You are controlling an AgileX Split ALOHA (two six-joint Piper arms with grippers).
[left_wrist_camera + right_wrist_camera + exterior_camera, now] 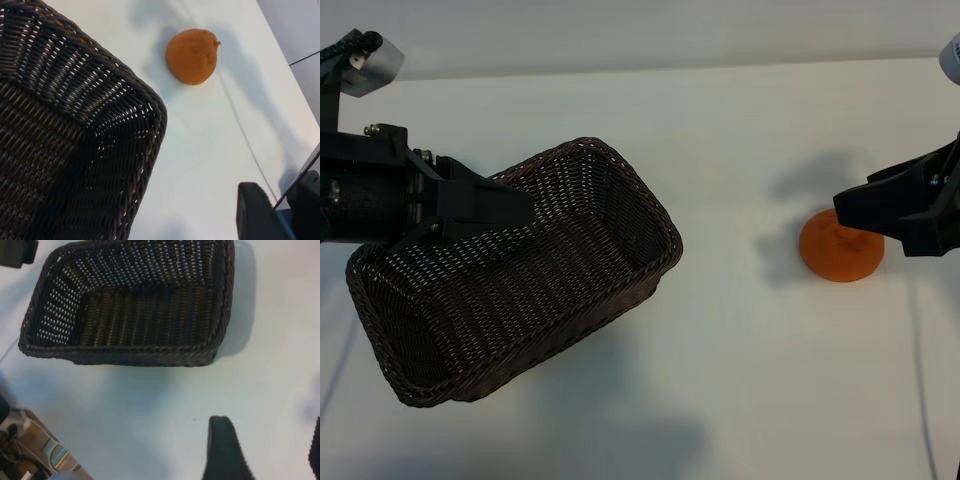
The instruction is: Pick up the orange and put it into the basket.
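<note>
**Basket standing flat on the left, orange not yet grasped on the right**

The white counter (740, 380) carries everything here. The largest thing on it is the basket (570, 290), dark woven wicker, at the exterior view's left. It stands flat on the counter, its open mouth facing up. It is empty.

The left gripper (505, 205) reaches in from the left edge and hovers above the basket, its fingers part open and holding nothing.

The right gripper (865, 205) comes in from the right edge, its dark fingers standing apart and hovering over the far side of the orange (840, 250). No finger can be seen pressing on the fruit.

The orange lies on the counter well apart from the basket, near the right side, its stem nub visible in the left wrist view.

The step in hand looks like the approach to the pick. The next move calls for the right gripper to drop so its fingers straddle the fruit, then close gently; a round fruit could roll away if one finger touches first.
</note>
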